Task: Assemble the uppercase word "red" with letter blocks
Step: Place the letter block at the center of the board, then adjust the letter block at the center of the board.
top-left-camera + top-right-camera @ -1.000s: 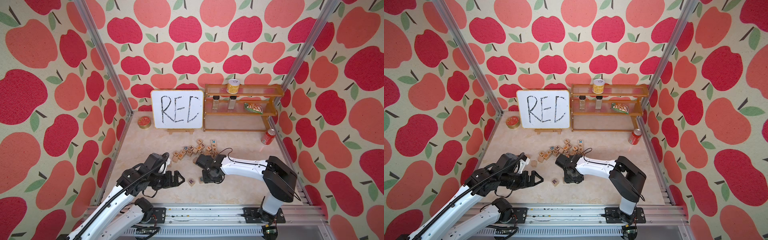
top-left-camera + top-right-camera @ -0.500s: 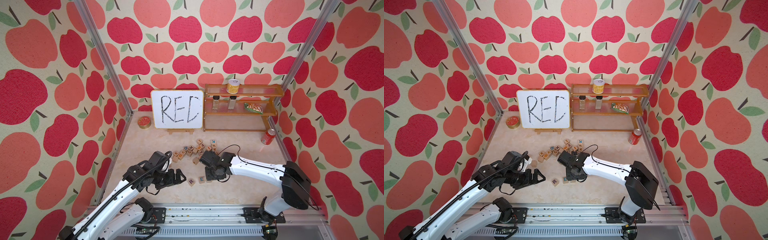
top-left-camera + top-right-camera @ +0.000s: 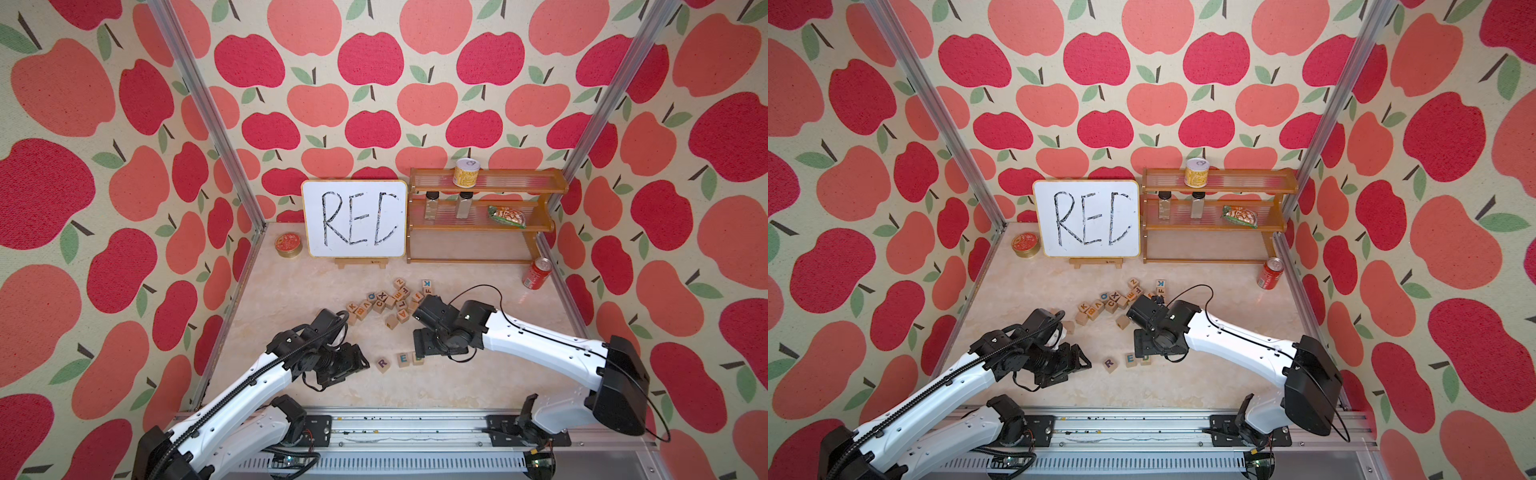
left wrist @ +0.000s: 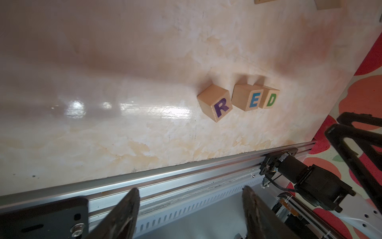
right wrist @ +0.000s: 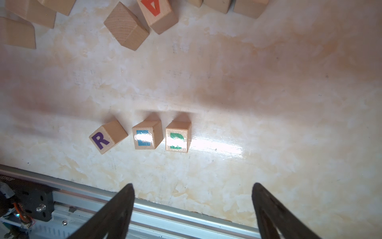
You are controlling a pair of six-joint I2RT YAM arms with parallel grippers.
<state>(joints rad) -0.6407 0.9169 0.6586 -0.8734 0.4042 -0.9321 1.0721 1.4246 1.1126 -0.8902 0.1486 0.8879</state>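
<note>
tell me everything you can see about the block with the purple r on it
The R block is a small cube of pale, smooth wood with a purple capital R printed on its top face; its other visible faces are blank. It sits flat on the marbled tabletop, first in the row, turned slightly askew from the E block, a narrow gap between them. Only the tabletop touches it.
</note>
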